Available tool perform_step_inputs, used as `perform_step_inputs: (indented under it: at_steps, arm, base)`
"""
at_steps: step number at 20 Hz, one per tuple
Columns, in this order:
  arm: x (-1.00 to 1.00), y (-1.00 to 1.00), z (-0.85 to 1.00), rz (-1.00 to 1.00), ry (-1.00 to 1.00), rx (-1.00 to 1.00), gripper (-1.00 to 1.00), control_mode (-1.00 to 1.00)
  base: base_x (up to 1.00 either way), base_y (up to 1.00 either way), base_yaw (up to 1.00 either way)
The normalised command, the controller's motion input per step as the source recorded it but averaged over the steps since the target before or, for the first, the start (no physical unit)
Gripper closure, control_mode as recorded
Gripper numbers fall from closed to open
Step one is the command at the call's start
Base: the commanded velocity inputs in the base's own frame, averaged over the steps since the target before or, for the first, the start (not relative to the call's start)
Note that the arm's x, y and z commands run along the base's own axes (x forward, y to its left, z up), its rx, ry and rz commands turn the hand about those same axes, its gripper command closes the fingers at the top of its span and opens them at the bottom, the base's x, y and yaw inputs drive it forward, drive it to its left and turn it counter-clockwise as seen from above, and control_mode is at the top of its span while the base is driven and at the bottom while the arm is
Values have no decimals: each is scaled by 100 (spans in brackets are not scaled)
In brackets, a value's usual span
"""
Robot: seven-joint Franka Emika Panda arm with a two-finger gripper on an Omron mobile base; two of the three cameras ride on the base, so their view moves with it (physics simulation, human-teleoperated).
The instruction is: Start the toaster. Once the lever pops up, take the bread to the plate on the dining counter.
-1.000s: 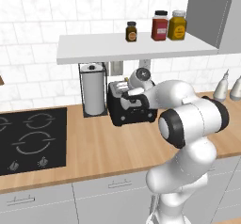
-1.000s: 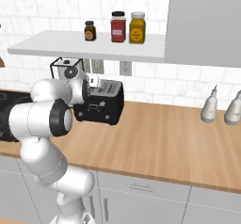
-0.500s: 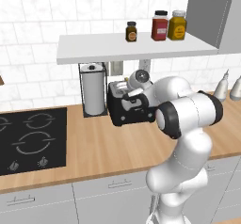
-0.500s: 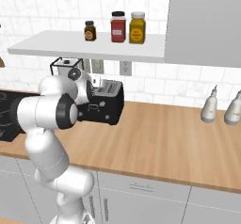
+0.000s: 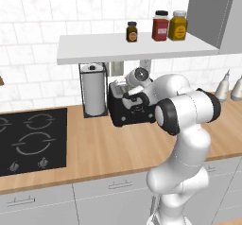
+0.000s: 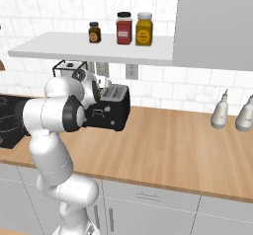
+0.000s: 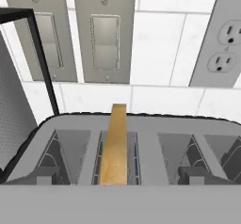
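We see towel holder [image 5: 93, 90] at left, toaster [image 5: 126, 110] beside it on bench [image 5: 94, 148]. End effector [image 5: 132, 101] hovers over toaster top, fingers apart, nothing held. Bread [image 7: 114, 145] stands on edge in slot, directly ahead of end effector, long axis running away from it. We judge fingers must straddle slice's broad faces.

One toaster [image 5: 132, 110], one bread slice [image 7: 114, 148], three jars [image 5: 160, 25] on the shelf [image 5: 132, 49], two bottles [image 6: 220, 110] at the worktop's right, one paper-towel holder [image 5: 93, 90], one hob [image 5: 30, 139], two wall switches [image 7: 106, 37], one socket [image 7: 225, 42].
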Motion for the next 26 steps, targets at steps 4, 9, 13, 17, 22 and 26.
perform_step_inputs:
  at_steps: [4,9,13,17,22,26]
  arm:
    - [10,0,-9,0,0,2,100,-100]
    - [-1,0,-2,-2,0,2,100,-100]
    - [-47,0,7,-2,-5,3,100,-100]
    - [-85,0,62,-5,-18,5,100,-100]
    - [-53,0,90,-5,-14,6,100,-100]
    - [-30,0,52,-3,1,8,100,-100]
  base:
    - [0,0,0]
    - [0,0,0]
    - [0,0,0]
    - [0,0,0]
    - [0,0,0]
    - [0,0,0]
